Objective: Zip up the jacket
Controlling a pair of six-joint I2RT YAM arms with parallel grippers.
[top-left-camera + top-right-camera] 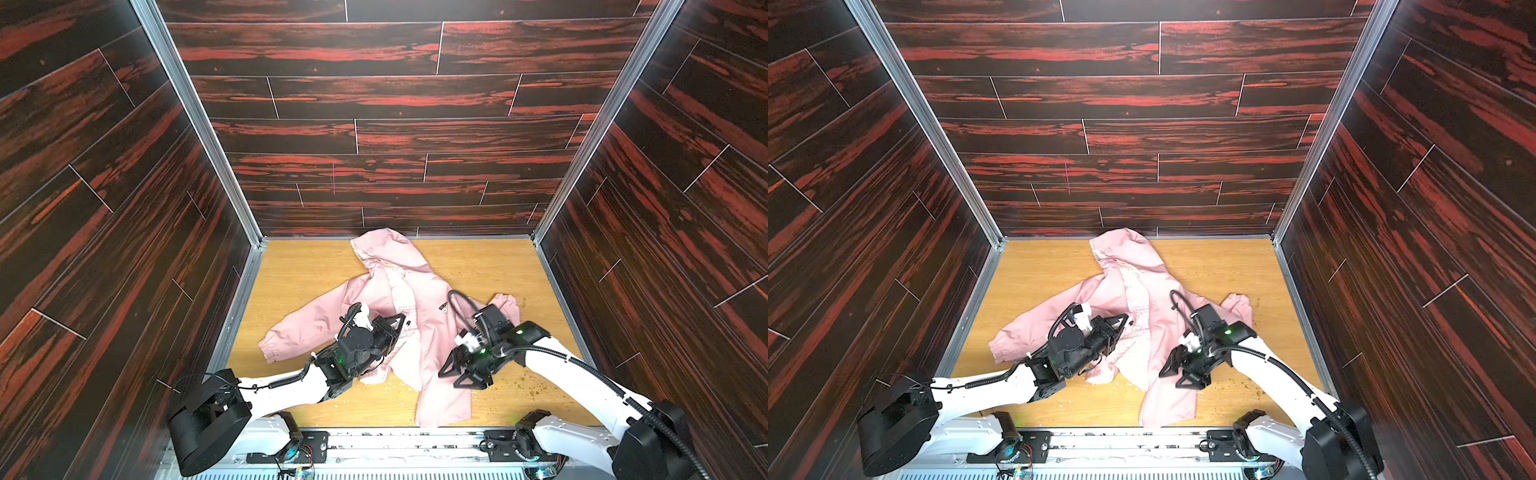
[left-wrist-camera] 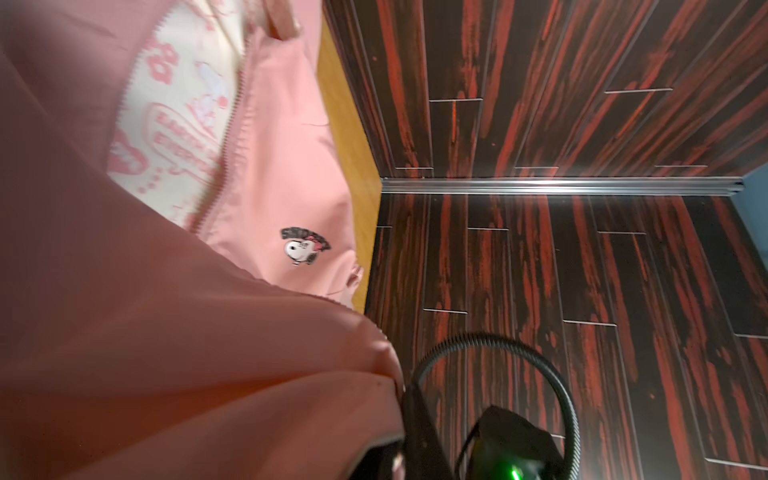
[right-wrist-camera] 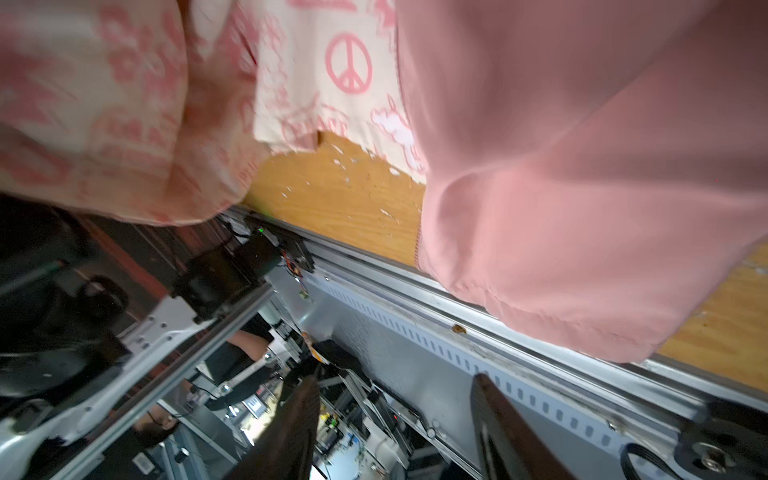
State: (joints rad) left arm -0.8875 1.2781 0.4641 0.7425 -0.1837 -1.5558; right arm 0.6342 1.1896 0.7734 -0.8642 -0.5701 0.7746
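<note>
So the small light-pink hooded jacket of thin fabric (image 1: pixel 432 332) is lying mid-table on the light wooden tabletop (image 1: pixel 311 266). The hood's up by the far wall, the hem reaches the near edge, and the front is flopped wide open so the cream printed lining (image 2: pixel 187 104) shows. Nothing's zipped yet as far as I can tell. The row of zipper teeth (image 2: pixel 232 137) on the right panel just runs bare. The left gripper (image 1: pixel 398 325) is clamped tight and looks to be pinching the left front flap and holding it up, probably to drag that edge across toward the other one. The right gripper (image 3: pixel 395 424) hangs over the right panel down near the hem, jaws parted with nothing between them. My guess is it's lining up to grab the bottom of that side so both zipper ends can meet. Can't spot the slider anywhere.
</note>
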